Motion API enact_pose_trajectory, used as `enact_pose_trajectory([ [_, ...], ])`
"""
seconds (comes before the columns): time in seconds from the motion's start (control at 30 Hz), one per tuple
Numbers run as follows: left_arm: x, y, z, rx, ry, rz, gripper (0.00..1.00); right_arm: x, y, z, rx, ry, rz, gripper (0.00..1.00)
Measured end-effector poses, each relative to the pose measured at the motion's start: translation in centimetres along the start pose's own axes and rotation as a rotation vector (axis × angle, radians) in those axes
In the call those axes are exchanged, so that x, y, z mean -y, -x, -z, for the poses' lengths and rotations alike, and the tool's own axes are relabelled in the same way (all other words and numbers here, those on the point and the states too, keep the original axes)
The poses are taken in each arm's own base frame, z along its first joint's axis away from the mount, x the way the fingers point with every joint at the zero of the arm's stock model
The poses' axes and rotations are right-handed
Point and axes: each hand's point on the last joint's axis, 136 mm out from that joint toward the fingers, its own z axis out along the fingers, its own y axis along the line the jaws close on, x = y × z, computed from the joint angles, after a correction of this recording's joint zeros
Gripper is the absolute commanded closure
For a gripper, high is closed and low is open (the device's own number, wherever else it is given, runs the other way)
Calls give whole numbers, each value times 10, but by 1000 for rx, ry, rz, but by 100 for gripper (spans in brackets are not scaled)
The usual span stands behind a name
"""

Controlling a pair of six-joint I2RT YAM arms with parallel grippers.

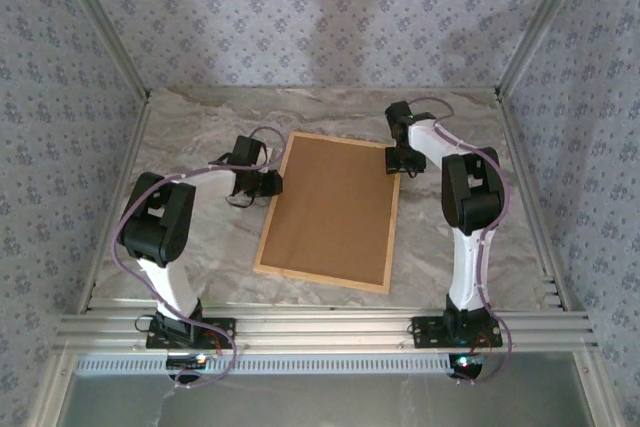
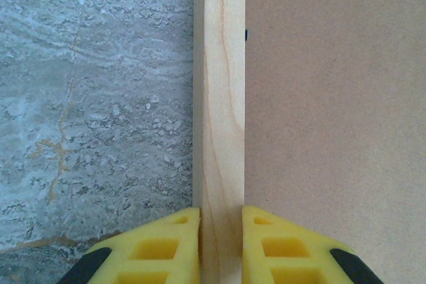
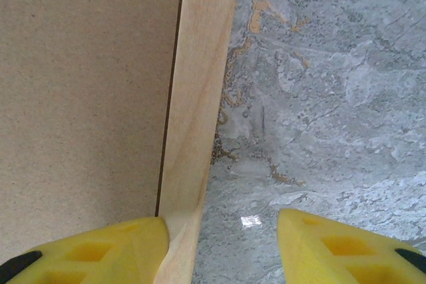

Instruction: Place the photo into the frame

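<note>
Overhead view, near edge to far edge. The two arm bases are bolted side by side on the front rail of the marbled desk (image 1: 180,127). Beyond them the frame (image 2: 219,98) lies flat near the middle of the desk. Its back faces up, its long sides run away from the bases, and a plain brown backing board (image 1: 330,207) fills its opening.

The left claw (image 1: 270,184) sits at the frame's left long side, past the halfway point. In the left wrist view, its yellow fingers (image 2: 166,244) sit on either side of the pale wooden rail, not yet clamped on the frame.

The right claw (image 1: 400,159) is farther back, at the right long side near the far corner. In the right wrist view, its fingers stand apart. One is over the inner edge of the rail and the other is over bare desk, well clear of the wood.

Patterned walls (image 1: 320,17) close the scene behind.
</note>
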Motion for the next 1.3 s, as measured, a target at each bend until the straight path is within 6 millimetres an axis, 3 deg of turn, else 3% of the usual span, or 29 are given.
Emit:
enact_pose_trajectory([
  [1.3,-4,-7,6,10,4,11,82,-14,10,-1,24,-70,124,32],
])
